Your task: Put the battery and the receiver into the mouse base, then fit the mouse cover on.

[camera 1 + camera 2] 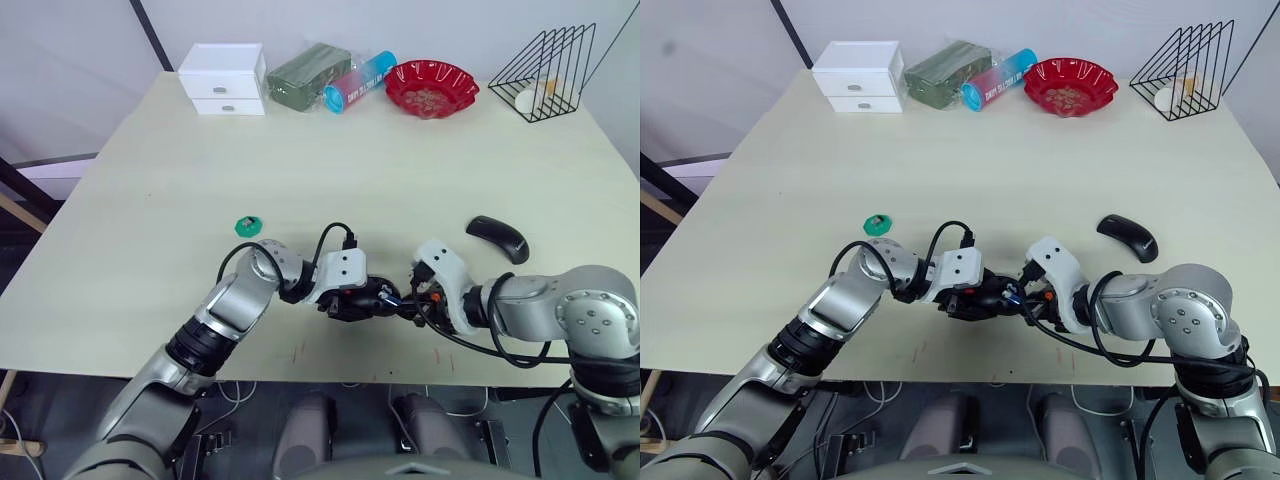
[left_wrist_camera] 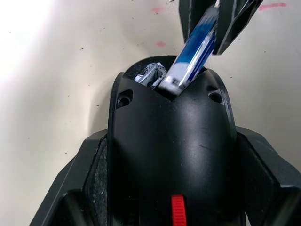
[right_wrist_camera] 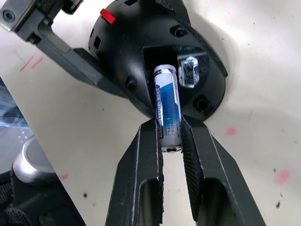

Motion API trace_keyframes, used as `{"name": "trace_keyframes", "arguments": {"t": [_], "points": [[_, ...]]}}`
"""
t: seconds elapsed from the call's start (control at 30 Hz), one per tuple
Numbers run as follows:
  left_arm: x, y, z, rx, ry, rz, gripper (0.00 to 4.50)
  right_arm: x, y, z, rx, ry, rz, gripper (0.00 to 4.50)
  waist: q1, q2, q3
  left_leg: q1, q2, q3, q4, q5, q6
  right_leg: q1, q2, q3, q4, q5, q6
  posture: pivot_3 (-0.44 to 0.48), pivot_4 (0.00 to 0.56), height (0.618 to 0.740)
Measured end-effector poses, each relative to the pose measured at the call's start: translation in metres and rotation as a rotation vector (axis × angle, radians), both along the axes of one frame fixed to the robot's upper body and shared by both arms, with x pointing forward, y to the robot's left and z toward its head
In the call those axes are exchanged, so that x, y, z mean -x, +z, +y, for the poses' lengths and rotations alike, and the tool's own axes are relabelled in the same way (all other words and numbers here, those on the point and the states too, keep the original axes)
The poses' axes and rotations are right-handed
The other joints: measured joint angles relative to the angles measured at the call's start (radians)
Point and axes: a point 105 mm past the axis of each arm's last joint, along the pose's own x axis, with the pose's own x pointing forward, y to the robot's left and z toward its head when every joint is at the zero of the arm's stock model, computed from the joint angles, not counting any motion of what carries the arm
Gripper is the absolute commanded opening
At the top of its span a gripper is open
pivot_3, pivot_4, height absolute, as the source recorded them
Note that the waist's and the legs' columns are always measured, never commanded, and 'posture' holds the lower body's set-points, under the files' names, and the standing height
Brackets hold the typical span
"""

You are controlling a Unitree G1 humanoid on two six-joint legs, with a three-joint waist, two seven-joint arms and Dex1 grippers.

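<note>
Right wrist view: right gripper (image 3: 171,136) jaws pinching slim blue-and-white battery (image 3: 168,110), tip in black oval mouse base (image 3: 155,52); left gripper (image 2: 171,188) apparently clamping base.

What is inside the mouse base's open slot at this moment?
The battery is partly in the slot of the mouse base, its outer end pinched by the right gripper. A silvery metal part sits beside it. The slot's floor under the battery is covered.
</note>
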Motion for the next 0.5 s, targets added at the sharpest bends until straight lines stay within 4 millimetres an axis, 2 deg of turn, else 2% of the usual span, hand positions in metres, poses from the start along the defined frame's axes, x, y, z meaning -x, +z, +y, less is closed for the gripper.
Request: {"name": "trace_keyframes", "arguments": {"t": [0.37, 0.4, 0.5], "points": [[-0.001, 0.000, 0.004, -0.007, 0.015, 0.005, 2.92, -0.007, -0.001, 0.007, 0.001, -0.028, 0.029, 0.07, -0.012, 0.000, -0.002, 0.001, 0.000, 0.000, 0.000, 0.000, 0.000, 0.000, 0.000, 0.000, 0.001, 0.000, 0.000, 0.000, 0.150, 0.740], [-0.001, -0.001, 0.004, -0.008, 0.016, 0.006, 2.92, -0.007, -0.001, 0.007, -0.001, -0.030, 0.031, 1.09, -0.015, 0.000, -0.003, 0.001, 0.000, -0.001, -0.001, 0.000, 0.000, 0.000, 0.000, 0.000, 0.001, 0.000, 0.000, 0.000, 0.150, 0.740], [-0.002, -0.001, 0.004, -0.007, 0.021, 0.008, 2.92, -0.005, 0.001, 0.011, -0.016, -0.017, 0.032, 2.29, -0.018, 0.000, -0.004, 0.001, 0.000, -0.001, -0.001, 0.000, 0.000, 0.000, 0.000, -0.001, 0.001, 0.000, 0.000, 0.000, 0.150, 0.740]]}}
